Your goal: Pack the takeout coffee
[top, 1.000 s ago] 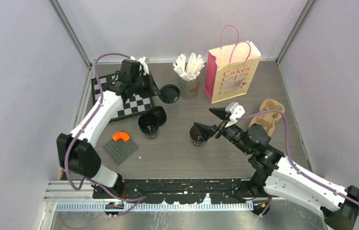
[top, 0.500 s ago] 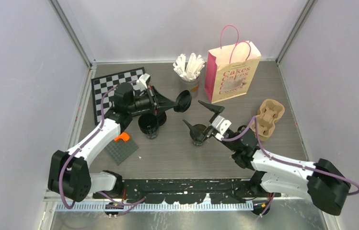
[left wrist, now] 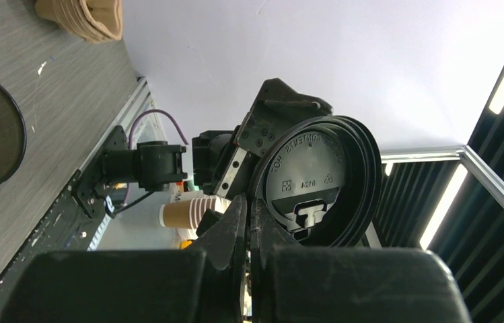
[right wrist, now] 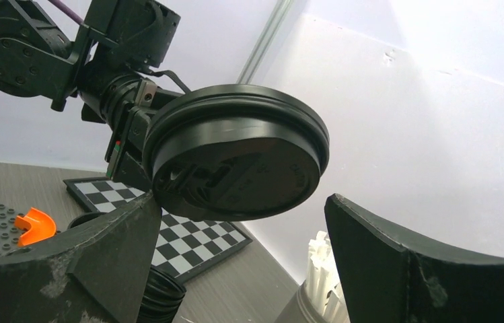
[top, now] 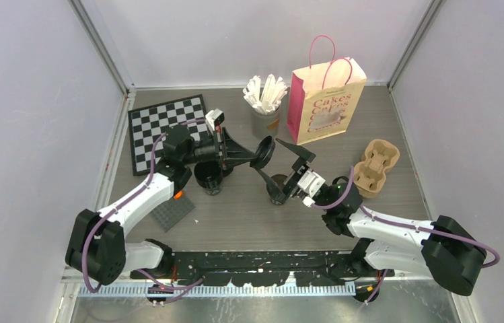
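Lidding step: left pincer [top: 254,153] clamped on black lid [top: 263,152]; right pincer [top: 281,165] spread wide facing it; next, presumably, right pincer takes lid from left.

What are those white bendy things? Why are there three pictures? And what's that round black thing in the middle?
The white bendy things are two robot arms, bolted to the near edge of a table. One picture looks down from above. The other two come from little cameras on each arm's wrist, so you see its own fingers up close. On the table are a checkerboard, a grey cup of white sticks, a pink paper bag, a brown cardboard cup carrier and two open black coffee cups. The round black thing is a cup lid. The left gripper is pinched shut on it, holding it up in the air. The right gripper is wide open right by the lid, holding nothing.
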Motion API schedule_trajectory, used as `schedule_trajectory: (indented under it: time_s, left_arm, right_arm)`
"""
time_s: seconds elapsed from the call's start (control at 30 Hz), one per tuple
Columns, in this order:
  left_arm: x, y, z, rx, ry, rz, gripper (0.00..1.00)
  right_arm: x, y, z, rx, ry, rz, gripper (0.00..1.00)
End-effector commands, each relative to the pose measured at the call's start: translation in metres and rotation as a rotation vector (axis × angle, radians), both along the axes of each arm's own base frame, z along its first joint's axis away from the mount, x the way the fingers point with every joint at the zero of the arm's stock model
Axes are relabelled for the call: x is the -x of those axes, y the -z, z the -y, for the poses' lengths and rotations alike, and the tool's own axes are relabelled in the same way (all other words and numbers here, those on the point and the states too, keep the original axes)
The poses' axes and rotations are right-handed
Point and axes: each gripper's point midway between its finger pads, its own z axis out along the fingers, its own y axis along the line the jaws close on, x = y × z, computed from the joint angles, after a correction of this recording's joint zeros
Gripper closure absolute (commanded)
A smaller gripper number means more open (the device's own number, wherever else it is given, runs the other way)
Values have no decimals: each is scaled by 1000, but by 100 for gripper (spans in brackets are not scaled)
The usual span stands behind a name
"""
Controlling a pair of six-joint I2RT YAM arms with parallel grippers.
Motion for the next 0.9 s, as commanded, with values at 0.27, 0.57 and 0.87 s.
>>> schedule_trajectory:
  time_s: [0.27, 0.57, 0.87]
  left_arm:
    - [22, -13, -7, 38, 42, 60, 100]
    - [28, -6, 2, 33, 56, 44, 100]
    - [29, -2, 2, 30, 50, 39, 100]
  right_arm:
    - [17, -39, 5, -59, -43, 95, 7]
    - [19, -40, -1, -63, -78, 87, 7]
    - [18, -38, 0, -66, -76, 81, 7]
